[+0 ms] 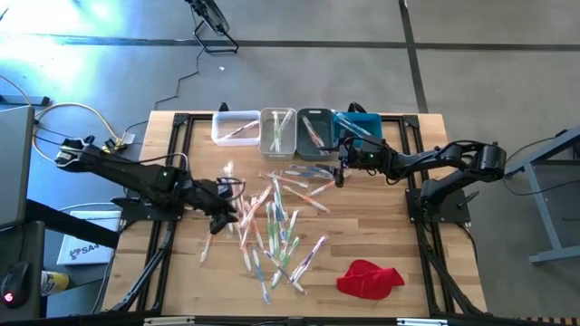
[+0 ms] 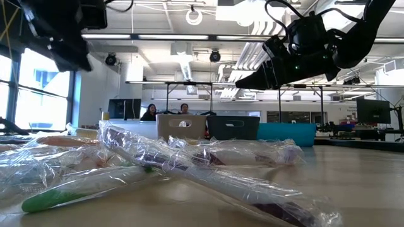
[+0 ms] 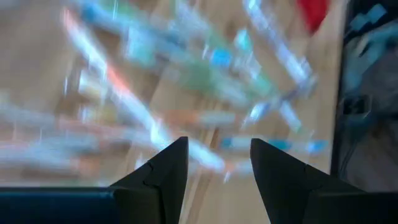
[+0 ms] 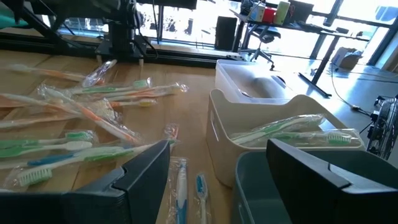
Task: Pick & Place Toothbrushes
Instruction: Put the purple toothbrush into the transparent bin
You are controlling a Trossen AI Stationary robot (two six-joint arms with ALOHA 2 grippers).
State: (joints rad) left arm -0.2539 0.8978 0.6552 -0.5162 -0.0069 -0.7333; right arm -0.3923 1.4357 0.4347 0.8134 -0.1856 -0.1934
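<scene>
Toothbrushes (image 1: pixel 272 222) in clear wrappers lie scattered across the middle of a wooden table (image 1: pixel 381 240), crossing one another in a loose heap, with pink, orange, green, blue and white handles showing. More of them rest inside a row of four small bins along the table's far edge: a white bin (image 1: pixel 234 127) at the left end, then a beige bin (image 1: pixel 277 129), a grey bin (image 1: pixel 314 131) and a blue bin (image 1: pixel 361 128) at the right end. From the right wrist view, wrapped brushes with green handles stick out of the beige bin (image 4: pixel 273 134), while the white bin (image 4: pixel 252 81) beyond it looks bare on the part that shows.

Reaching in from the table's left side, the left gripper (image 1: pixel 223 210) hangs over the left edge of the heap; its own wrist view shows the two dark fingers (image 3: pixel 165 171) spread apart with nothing between them, the brushes below blurred.

Stretched in from the right, the right gripper (image 1: pixel 342 170) hovers above the table just in front of the grey and blue bins, near the far edge of the scatter. Its fingers (image 4: pixel 146 168) stand wide and hold nothing.

A red cloth (image 1: pixel 370 277) lies crumpled near the table's front right, well apart from the heap. In the low view, two people sit at monitors in the room beyond the table.
</scene>
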